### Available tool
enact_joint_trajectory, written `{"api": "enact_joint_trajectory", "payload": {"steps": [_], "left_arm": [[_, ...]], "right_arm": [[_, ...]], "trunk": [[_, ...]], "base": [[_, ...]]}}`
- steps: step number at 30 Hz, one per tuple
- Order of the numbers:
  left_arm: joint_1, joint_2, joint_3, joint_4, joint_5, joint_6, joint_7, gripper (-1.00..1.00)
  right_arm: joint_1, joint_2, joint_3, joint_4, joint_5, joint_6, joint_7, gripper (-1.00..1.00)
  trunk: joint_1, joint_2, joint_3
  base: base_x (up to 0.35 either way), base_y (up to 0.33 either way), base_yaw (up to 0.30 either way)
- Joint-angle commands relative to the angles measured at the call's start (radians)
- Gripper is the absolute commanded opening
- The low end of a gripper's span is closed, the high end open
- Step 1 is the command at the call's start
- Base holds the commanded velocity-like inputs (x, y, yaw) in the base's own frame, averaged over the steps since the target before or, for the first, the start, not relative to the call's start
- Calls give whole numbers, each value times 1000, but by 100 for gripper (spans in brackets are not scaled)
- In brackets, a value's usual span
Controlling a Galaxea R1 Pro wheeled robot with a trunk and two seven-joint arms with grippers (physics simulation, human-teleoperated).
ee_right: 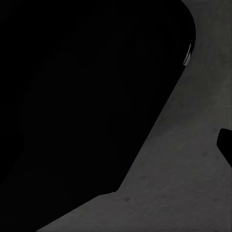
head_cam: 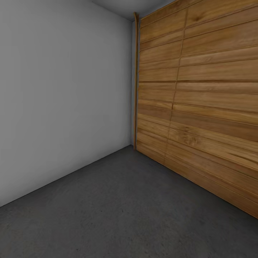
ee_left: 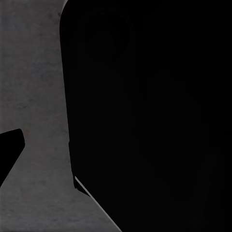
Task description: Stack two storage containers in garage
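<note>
I am in the garage, facing a corner. Its dark grey floor (head_cam: 118, 208) spreads across the lower part of the head view. The two storage containers are out of view, and so is the living room. In the left wrist view a black part of the robot's own body (ee_left: 154, 116) looms over the grey floor (ee_left: 34, 87), with a dark tip (ee_left: 9, 152) at the picture's edge. The right wrist view shows the same: black body (ee_right: 82, 96), floor (ee_right: 193, 169), and a dark tip (ee_right: 225, 145) at the edge. The jaws' state cannot be read.
A plain grey-white wall (head_cam: 61, 100) stands on the left. A wide door of horizontal brown wood planks (head_cam: 200, 100) closes off the right side, meeting the wall in the corner ahead. Bare floor lies between me and both.
</note>
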Motion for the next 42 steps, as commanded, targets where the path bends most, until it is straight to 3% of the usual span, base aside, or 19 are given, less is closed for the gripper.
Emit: {"api": "enact_joint_trajectory", "payload": {"steps": [1, 42], "left_arm": [[0, 0, 0, 0, 0, 0, 0, 100], [0, 0, 0, 0, 0, 0, 0, 100]], "right_arm": [[0, 0, 3, 0, 1, 0, 0, 100], [0, 0, 3, 0, 1, 0, 0, 100]], "trunk": [[0, 0, -1], [0, 0, -1]], "base": [[0, 0, 0], [0, 0, 0]]}}
